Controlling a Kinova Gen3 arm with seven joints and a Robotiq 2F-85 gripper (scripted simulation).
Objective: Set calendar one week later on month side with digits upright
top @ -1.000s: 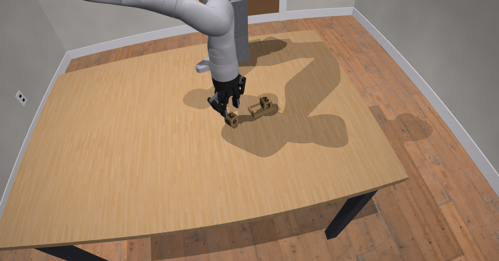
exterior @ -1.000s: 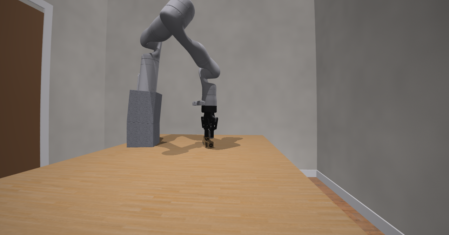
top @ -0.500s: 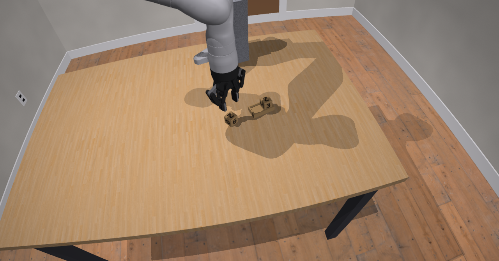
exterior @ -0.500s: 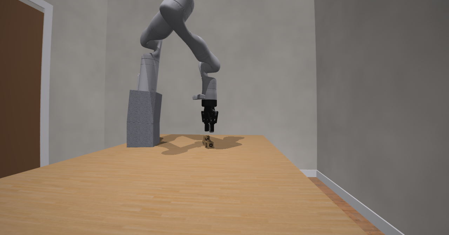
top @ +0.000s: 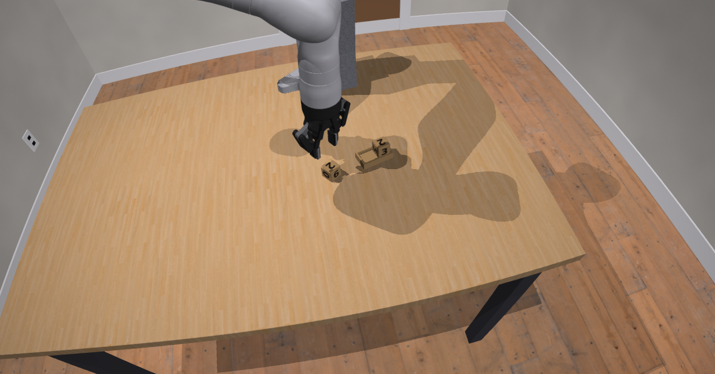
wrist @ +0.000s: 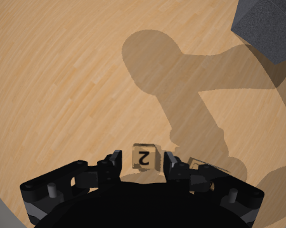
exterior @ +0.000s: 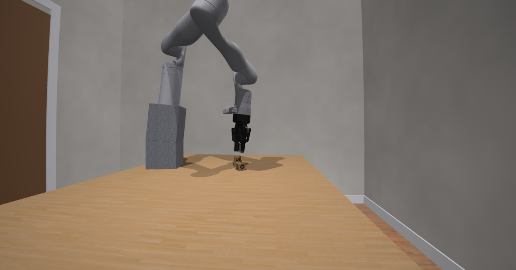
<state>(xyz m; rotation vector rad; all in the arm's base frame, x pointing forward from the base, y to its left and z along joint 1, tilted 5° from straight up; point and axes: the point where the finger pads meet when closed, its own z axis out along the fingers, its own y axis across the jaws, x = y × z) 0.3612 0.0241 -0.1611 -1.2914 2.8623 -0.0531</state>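
My gripper (top: 324,149) (exterior: 239,150) (wrist: 143,159) is open, its fingers partly spread and empty, above the loose cube. The loose cube (top: 330,171) (exterior: 240,166) (wrist: 136,162) sits flat on the table, left of the tray in the top view. It has a 2 on top, and a 0 and a 6-like digit on its sides. The tray (top: 373,163) lies on the table. The other cube (top: 381,148) (exterior: 237,158) stands at its right end, with a 2 on top and a 3 on one side. The tray's left part is empty. The month's name is not readable.
The wooden table (top: 200,221) (exterior: 216,214) carries the tray and the loose cube. The robot's grey pedestal (top: 347,47) (exterior: 162,138) (wrist: 266,31) stands at the far side in the top view. The arm's shadows fall across the tray area.
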